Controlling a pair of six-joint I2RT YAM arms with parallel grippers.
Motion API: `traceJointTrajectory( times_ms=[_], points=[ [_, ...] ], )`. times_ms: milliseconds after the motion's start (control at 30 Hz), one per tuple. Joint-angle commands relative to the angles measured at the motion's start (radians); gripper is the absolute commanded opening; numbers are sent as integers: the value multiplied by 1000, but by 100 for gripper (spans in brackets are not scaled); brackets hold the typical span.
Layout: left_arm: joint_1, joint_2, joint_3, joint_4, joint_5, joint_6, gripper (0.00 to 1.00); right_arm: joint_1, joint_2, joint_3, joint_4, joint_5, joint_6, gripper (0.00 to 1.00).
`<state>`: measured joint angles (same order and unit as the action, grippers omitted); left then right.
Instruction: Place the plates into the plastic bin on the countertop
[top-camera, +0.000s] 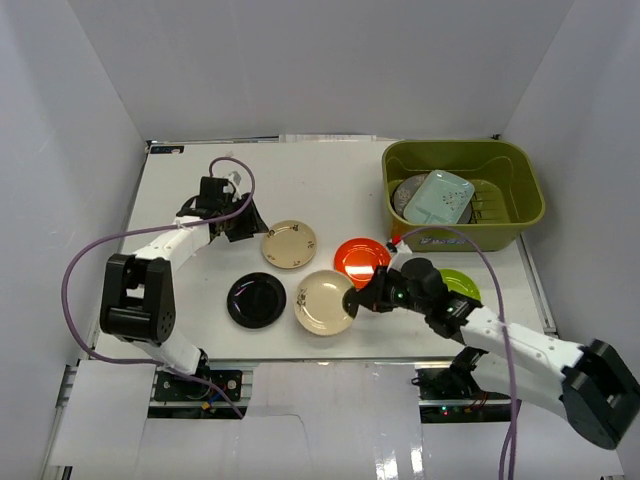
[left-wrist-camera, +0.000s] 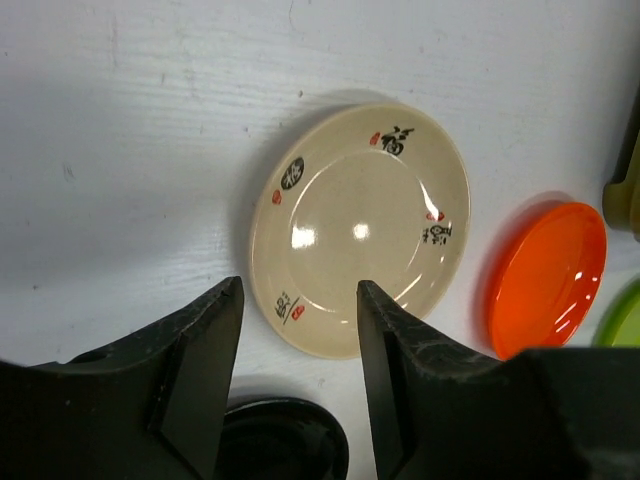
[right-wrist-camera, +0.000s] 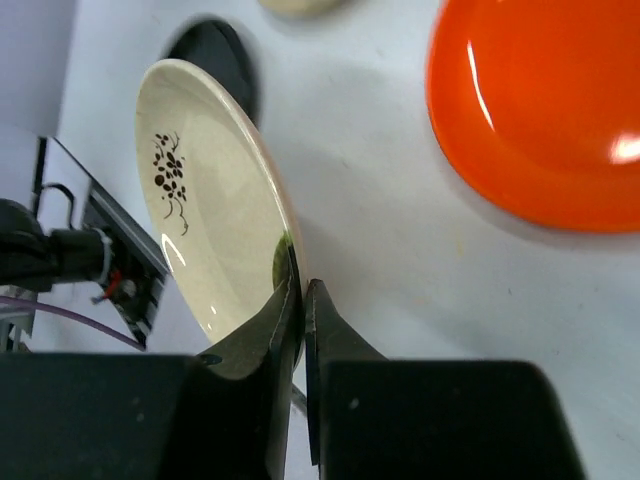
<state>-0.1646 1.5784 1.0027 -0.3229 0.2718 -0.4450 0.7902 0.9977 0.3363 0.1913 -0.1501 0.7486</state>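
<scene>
Right jaws clenched on the rim of the cream plate (right-wrist-camera: 200, 210), pinching its near-right edge; in the top view that plate (top-camera: 322, 301) is held above the worktop (top-camera: 320, 180) between the black plate (top-camera: 256, 300) and the orange-red plate (top-camera: 360, 260). The cream plate is lifted off the surface.

Left jaws released, spread apart over the near rim of the tan plate (left-wrist-camera: 360, 225), nothing gripped. The tan plate (top-camera: 289, 244) lies flat, just up-left of the orange-red one.

Lime green plate (top-camera: 462, 284) is partly hidden behind the right arm.

Plastic bin (top-camera: 460, 147) stands at the far right of the worktop. It holds the pale-green square plate (top-camera: 438, 197), leaning on the grey plate (top-camera: 405, 195).
</scene>
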Motion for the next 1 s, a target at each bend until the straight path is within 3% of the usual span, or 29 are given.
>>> traceJointTrajectory(
  times_ms=[0, 100, 167, 267, 300, 467, 567, 600, 700, 733, 800, 900, 967],
  points=[
    [8, 57, 62, -5, -8, 6, 60, -12, -175, 194, -185, 136, -133, 8],
    [10, 103, 86, -8, 7, 5, 60, -106, -180, 398, -294, 242, -265, 8],
    [10, 137, 97, -7, 10, 5, 59, -245, -168, 510, -297, 239, -330, 8],
    [10, 179, 111, -7, 15, 3, 59, -507, -79, 616, -296, 260, -371, 8],
    [10, 190, 114, -8, 21, 3, 59, -508, -79, 636, -296, 279, -380, 8],
    [10, 236, 128, -1, 33, -4, 54, -773, 94, 704, -296, 320, -387, 8],
    [10, 252, 128, 5, 32, -4, 41, -870, 203, 719, -293, 327, -387, 8],
    [10, 255, 123, 11, 40, -8, 30, -899, 261, 728, -293, 320, -385, 8],
    [10, 258, 105, 31, 46, -18, 15, -934, 369, 744, -291, 261, -376, 8],
    [10, 256, 105, 31, 43, -18, 5, -936, 389, 750, -293, 230, -373, 8],
    [10, 238, 102, 31, 50, -21, 0, -937, 424, 748, -293, 199, -370, 8],
    [8, 146, 93, 53, 99, -58, 0, -937, 433, 722, -264, 159, -356, 18],
    [5, 88, 93, 68, 130, -80, 0, -937, 430, 716, -262, 124, -354, 42]
  ],
)
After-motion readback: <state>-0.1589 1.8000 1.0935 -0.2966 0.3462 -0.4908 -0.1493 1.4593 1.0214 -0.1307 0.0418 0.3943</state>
